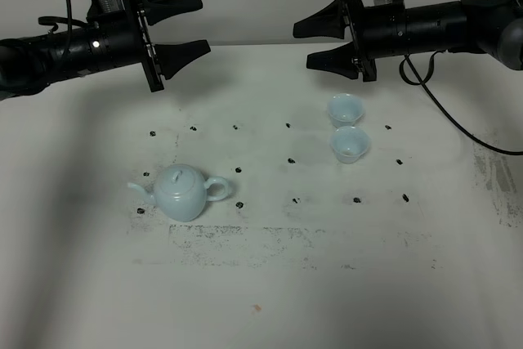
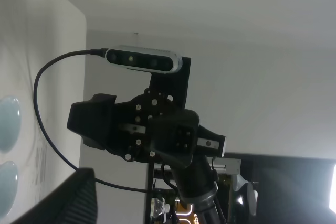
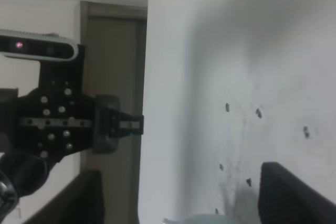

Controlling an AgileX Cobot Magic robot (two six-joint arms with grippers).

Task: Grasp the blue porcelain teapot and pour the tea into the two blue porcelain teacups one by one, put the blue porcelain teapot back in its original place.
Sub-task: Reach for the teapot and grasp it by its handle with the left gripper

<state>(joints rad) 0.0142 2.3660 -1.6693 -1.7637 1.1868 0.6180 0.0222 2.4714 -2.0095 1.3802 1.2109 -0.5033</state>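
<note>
The blue porcelain teapot (image 1: pixel 184 192) stands upright on the white table, left of centre, with its spout to the left and its handle to the right. The two blue porcelain teacups (image 1: pixel 345 109) (image 1: pixel 350 144) sit one behind the other at the right rear; both also show in the left wrist view (image 2: pixel 8 124) (image 2: pixel 6 187). My left gripper (image 1: pixel 203 24) hovers high above the table's far left, open and empty, well behind the teapot. Facing it from the right, my right gripper (image 1: pixel 302 45) is also open and empty, above and behind the cups. A sliver of the teapot (image 3: pixel 194 219) shows between the right fingers (image 3: pixel 294 192).
Small black marks (image 1: pixel 291 160) dot the table in a grid around the teapot and cups. A scuffed grey patch (image 1: pixel 245 239) lies in front of the teapot. The far table edge (image 1: pixel 261 42) shows behind both grippers.
</note>
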